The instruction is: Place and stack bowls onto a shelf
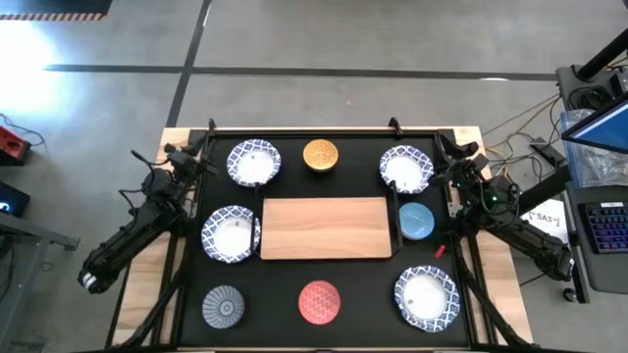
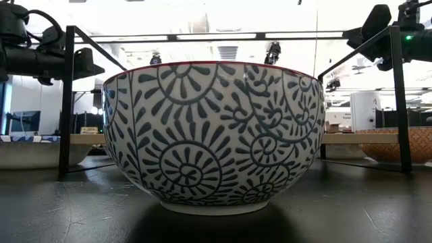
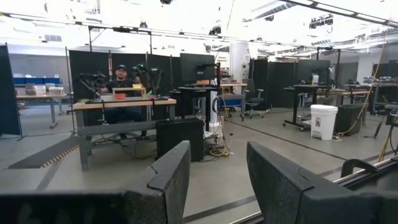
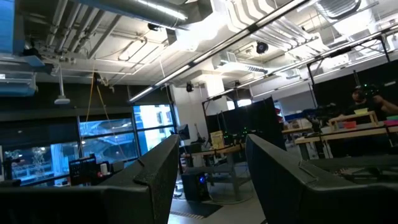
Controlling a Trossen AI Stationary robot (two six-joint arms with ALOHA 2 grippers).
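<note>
The light-wood shelf board lies flat at the table's middle with nothing on it. Eight bowls stand upright on the black tabletop around it. Blue-and-white ones are at far left, far right, left and near right. The orange-yellow bowl is at the far middle and the light blue one is off the board's right end. The grey ribbed bowl is near left. The red patterned bowl fills the low view. My left gripper and right gripper are open, raised at the far corners.
A black frame with upright posts borders the table's sides. Cables and a keyboard lie off the table's right. A person sits at a desk far off in the room. Bare tabletop shows between the board and the near bowls.
</note>
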